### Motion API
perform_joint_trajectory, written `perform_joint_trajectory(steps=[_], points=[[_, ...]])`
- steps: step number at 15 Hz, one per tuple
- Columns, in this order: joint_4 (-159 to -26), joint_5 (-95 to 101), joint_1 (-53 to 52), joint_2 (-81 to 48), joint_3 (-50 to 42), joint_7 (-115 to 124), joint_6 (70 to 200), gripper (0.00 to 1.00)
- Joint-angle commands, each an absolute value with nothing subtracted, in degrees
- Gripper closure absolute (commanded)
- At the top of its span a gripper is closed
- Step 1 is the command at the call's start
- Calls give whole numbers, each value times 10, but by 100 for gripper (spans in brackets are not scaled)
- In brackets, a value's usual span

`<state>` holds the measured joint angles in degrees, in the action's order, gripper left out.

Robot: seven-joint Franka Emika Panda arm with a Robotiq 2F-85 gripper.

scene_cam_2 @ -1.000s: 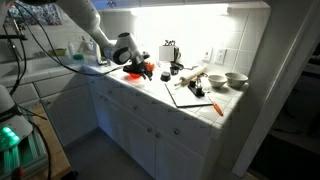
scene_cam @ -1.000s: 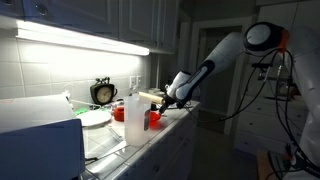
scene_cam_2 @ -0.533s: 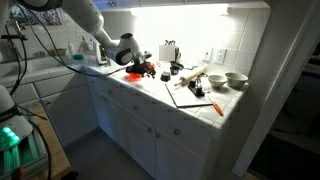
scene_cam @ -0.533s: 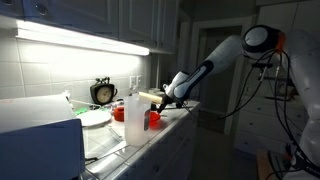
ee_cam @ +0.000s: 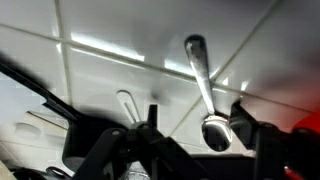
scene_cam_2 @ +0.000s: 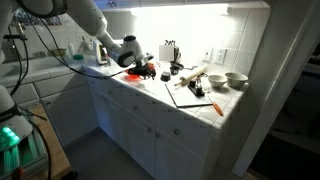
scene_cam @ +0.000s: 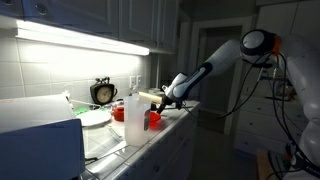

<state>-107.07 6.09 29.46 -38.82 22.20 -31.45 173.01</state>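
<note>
Well: black two-finger gripper [ee_cam: 197, 118] hangs low over white tiled worktop [ee_cam: 100, 35], jaws apart, holding nothing. Shiny metal spoon [ee_cam: 201, 80] lies flat on tile well away from worktop's end edge (bowl between fingers in wrist view), red cup [scene_cam: 153, 118] near. Likely risks: pads slip off thin flat spoon; fingertips scrape tile, skid spoon toward cup.
</note>
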Motion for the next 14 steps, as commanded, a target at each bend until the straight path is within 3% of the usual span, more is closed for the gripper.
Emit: perform_joint_trajectory(steps=[1, 7, 14], points=[[-1050, 54, 307, -404, 239, -339, 1716, 57], [-1052, 51, 306, -403, 244, -341, 1706, 97], [-1053, 49, 302, -395, 234, -334, 1701, 98]])
